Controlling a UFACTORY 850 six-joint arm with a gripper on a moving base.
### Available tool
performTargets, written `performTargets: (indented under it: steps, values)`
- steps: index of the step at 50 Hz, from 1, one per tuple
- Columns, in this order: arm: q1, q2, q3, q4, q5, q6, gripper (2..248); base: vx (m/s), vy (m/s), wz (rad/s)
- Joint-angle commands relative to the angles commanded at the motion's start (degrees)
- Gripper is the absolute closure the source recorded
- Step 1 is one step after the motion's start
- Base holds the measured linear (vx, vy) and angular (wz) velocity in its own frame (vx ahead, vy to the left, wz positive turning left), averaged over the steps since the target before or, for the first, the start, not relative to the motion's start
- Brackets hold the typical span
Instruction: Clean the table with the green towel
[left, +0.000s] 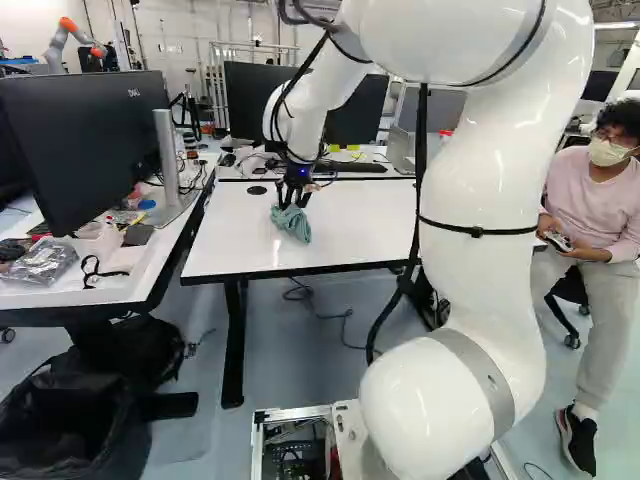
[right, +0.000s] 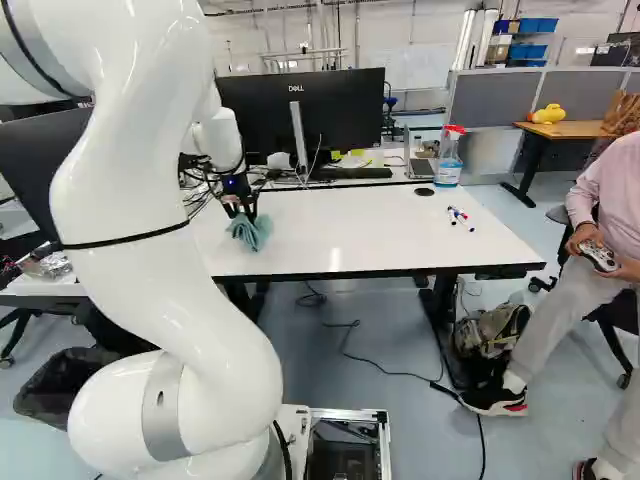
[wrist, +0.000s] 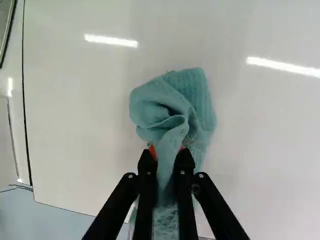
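In the left base view my gripper (left: 292, 192) points down over the left part of the white table (left: 350, 225), and the green towel (left: 292, 222) hangs from it. The right base view shows the same towel (right: 250, 232) at the table's left side. Seen from the wrist, the gripper (wrist: 166, 155) is shut on a bunched fold of the towel (wrist: 172, 107); its folds spread ahead of the fingers and some cloth runs back between them. Whether the towel's lower part touches the tabletop I cannot tell.
Behind stand monitors (right: 300, 110), a spray bottle (right: 448, 158) and a laptop. Markers (right: 461, 218) lie at the table's right. A cluttered desk (left: 110, 275) with a monitor adjoins at the left. A seated person holding a controller is at the right. Another robot (left: 68, 40) stands far back left.
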Motion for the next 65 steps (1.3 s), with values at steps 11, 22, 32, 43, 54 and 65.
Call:
performTargets:
  steps: [11, 22, 32, 43, 54, 65]
  values:
    - [2.38, 0.02, 0.03, 0.00, 0.00, 0.00, 203, 0.000, 0.000, 0.000]
    - [4.42, 1.04, 1.32, 0.00, 0.00, 0.00, 203, 0.000, 0.000, 0.000]
    - [5.99, 2.67, 3.38, 0.00, 0.00, 0.00, 203, 0.000, 0.000, 0.000]
    - [7.27, 4.89, 6.13, 0.00, 0.00, 0.00, 203, 0.000, 0.000, 0.000]
    - [7.98, 7.45, 9.22, 0.00, 0.00, 0.00, 203, 0.000, 0.000, 0.000]
    - [6.89, 9.59, 11.74, 0.00, 0.00, 0.00, 203, 0.000, 0.000, 0.000]
